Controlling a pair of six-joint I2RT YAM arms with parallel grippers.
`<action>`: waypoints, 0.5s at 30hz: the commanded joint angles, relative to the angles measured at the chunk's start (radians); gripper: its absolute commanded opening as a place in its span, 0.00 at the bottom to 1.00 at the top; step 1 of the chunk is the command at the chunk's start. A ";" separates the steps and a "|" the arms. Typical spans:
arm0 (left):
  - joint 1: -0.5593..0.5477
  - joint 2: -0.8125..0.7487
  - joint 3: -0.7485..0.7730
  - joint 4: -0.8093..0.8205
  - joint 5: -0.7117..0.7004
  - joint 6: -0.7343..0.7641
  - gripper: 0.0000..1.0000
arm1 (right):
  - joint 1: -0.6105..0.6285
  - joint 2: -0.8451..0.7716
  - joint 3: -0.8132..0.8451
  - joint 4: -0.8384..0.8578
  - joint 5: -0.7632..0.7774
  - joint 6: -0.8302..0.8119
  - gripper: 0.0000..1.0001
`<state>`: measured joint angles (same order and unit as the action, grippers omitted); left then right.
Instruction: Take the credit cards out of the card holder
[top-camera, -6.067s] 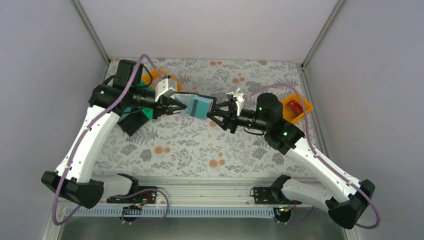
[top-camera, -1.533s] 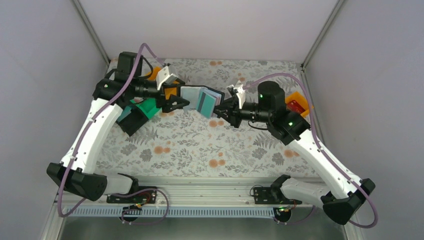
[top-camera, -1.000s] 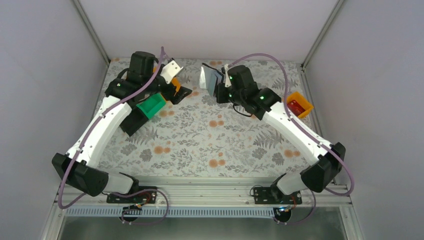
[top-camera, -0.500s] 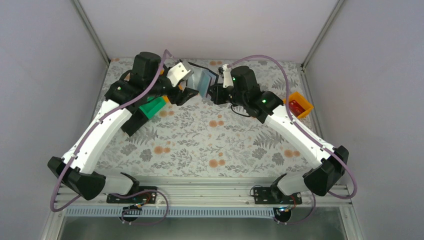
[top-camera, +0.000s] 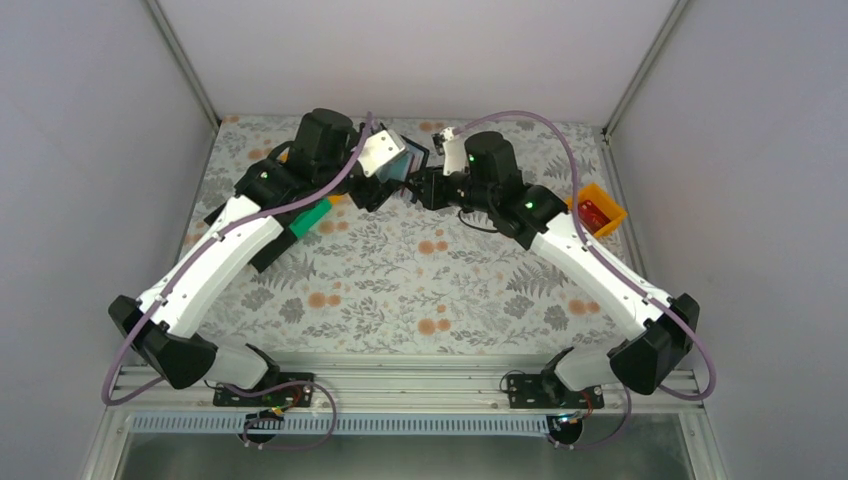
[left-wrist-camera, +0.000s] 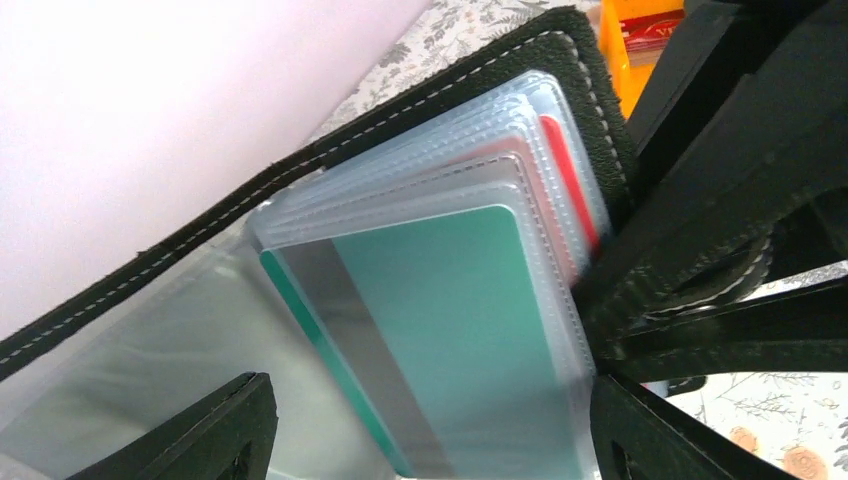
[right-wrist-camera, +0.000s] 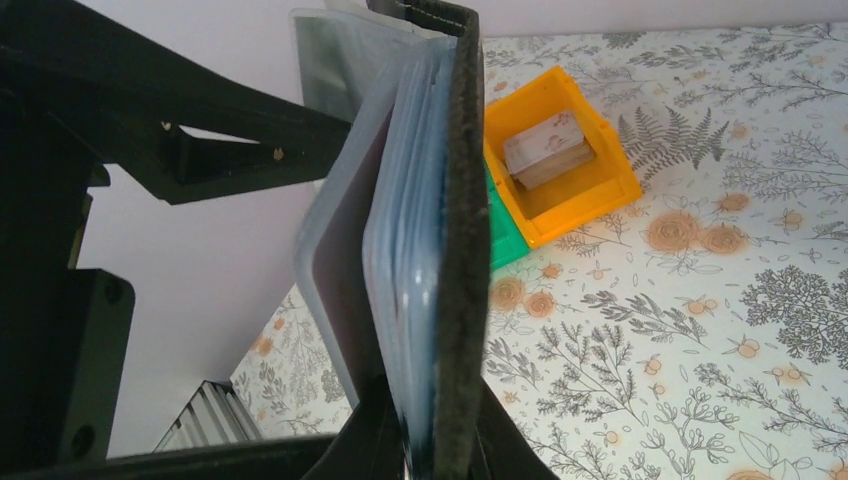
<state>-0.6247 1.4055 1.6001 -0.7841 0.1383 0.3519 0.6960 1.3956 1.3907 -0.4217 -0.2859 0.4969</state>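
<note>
Card holder (left-wrist-camera: 560, 60) hangs open above the tabletop's (top-camera: 400, 300) far edge, pinched at one edge by the right gripper (top-camera: 428, 188). The left gripper (top-camera: 383, 190) is spread wide, straddling its clear sleeves, where the credit cards (left-wrist-camera: 450, 330) sit, green frontmost.

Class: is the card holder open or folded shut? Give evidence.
Open. The card holder shows its clear sleeves fanned out, with a green card in the front one.

The floral table (top-camera: 420, 290) bears a green tray (top-camera: 312, 218) left, an orange tray (top-camera: 608, 198) right (1 red card (top-camera: 590, 213) inside).
</note>
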 joint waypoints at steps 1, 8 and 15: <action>-0.004 -0.035 0.000 -0.003 -0.016 0.037 0.78 | 0.010 -0.052 -0.008 0.059 -0.028 -0.004 0.04; -0.003 -0.054 0.006 -0.034 0.110 0.067 0.79 | 0.009 -0.055 -0.014 0.058 -0.031 -0.008 0.04; -0.003 -0.004 0.001 0.005 -0.013 0.048 0.80 | 0.010 -0.066 -0.016 0.063 -0.038 -0.012 0.04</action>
<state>-0.6250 1.3708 1.5986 -0.7963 0.1844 0.4038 0.6971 1.3708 1.3800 -0.4095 -0.3073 0.4953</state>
